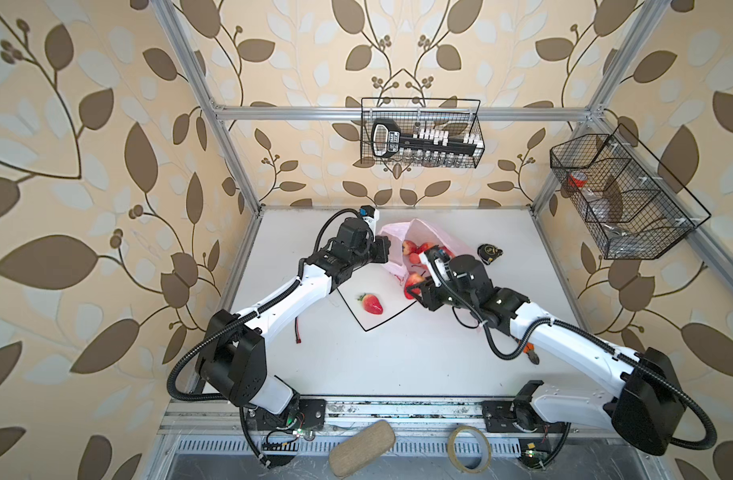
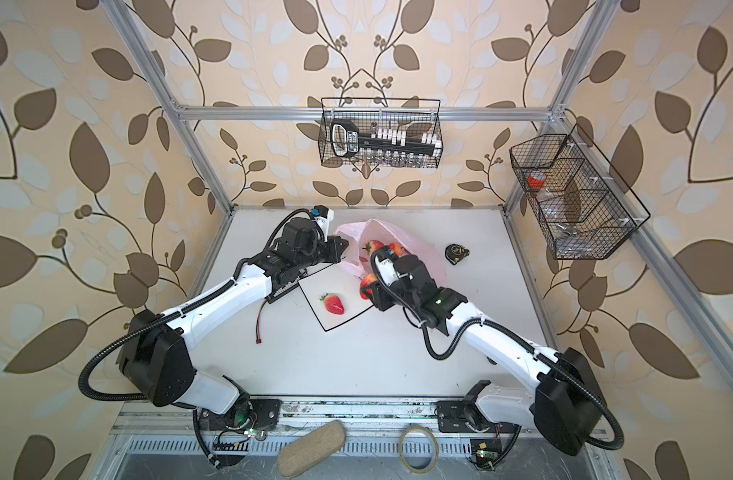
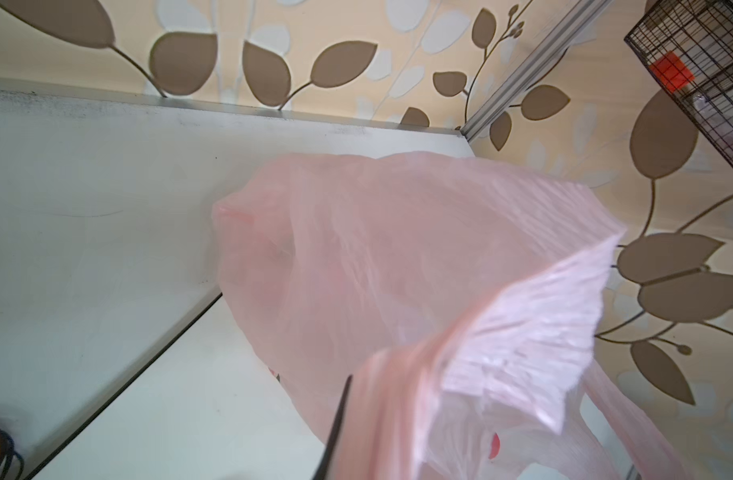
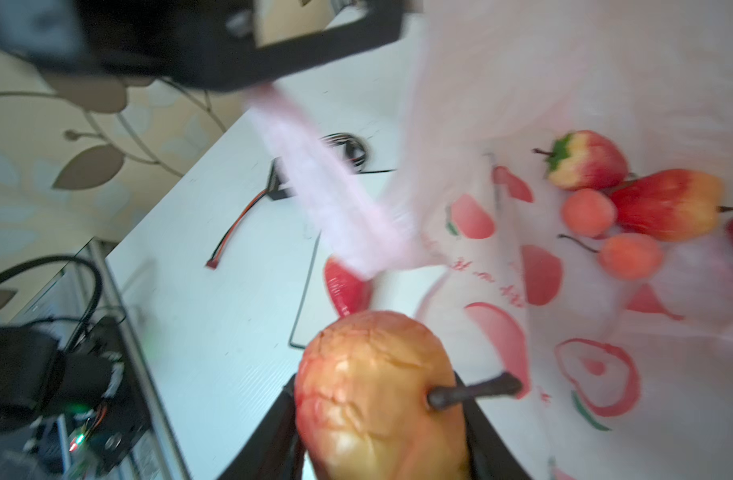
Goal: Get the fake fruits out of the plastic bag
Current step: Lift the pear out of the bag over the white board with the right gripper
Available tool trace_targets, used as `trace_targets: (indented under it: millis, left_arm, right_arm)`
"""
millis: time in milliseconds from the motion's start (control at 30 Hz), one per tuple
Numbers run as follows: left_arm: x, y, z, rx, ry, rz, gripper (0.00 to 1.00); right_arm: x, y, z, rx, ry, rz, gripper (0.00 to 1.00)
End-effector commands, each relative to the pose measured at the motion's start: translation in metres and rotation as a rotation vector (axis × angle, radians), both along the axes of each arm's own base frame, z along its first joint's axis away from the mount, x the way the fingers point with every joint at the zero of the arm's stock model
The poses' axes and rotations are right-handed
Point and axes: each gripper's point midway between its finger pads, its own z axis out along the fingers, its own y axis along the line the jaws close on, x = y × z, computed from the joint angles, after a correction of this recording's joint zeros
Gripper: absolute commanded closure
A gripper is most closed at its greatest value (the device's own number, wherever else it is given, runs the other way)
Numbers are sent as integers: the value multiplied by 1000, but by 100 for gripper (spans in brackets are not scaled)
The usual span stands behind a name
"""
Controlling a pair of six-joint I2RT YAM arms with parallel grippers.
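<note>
A thin, crinkly, translucent pink plastic bag (image 1: pixel 429 233) with red printed shapes lies on the white surface (image 1: pixel 398 365) just above the middle of the frame in both top views, its mouth gaping toward the lower left; the left pincer (image 1: pixel 388 250) is pressed together on a bunched handle strip at the bag's left edge, and the right wrist view shows that strip as a taut pink band running from the black pincer to the bag; the right pincer (image 4: pixel 377 419) sits at the bag's lower edge, near frame centre, pinching a glossy red-and-yellow pear-shaped fake fruit (image 4: pixel 369 365) with a dark stem between its two black fingers (image 4: pixel 265 440); the fruit hangs at the bag's mouth, just beside the right corner of a white square plate (image 1: pixel 391 303) with a thin dark rim; one glossy red strawberry (image 1: pixel 371 304) with a green leafy cap lies alone on the plate, below and left of the bag; the bag's lower fold overlaps the plate's upper corner; within the bag, seen by the right wrist camera, a red strawberry-like fruit (image 4: pixel 585 166) with a green cap, a second red-and-yellow pear shape (image 4: pixel 668 203) and two small pinkish-red round cherries (image 4: pixel 589 212) with thin dark stems huddle together, touching; a black tape measure (image 1: pixel 490 252) rests right of the bag, apart from it; a red-and-black cable (image 1: pixel 297 332) trails left of the plate; a black wire basket (image 1: pixel 420 133) hangs at upper centre, and a second wire basket (image 1: pixel 622 195) at the right edge.
</note>
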Motion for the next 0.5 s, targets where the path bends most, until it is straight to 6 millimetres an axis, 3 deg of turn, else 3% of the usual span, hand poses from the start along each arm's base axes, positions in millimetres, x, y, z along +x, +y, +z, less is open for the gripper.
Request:
trace_targets:
  millis: [0,167,333,467]
  left_arm:
    - [14,3,29,-26,-69,25,100]
    - [15,1,35,-25,-82,11,100]
    - [12,2,35,-17,-83,6,100]
    - [9,1,35,-24,-81,-7,100]
  right_arm:
    - [-18,16,-12,-41,-71,51,69]
    - [-13,38,-44,-117,6,17,69]
    - [13,35,-84,-227,79,-122,68]
    - [24,43,-96,-218,134,-189,68]
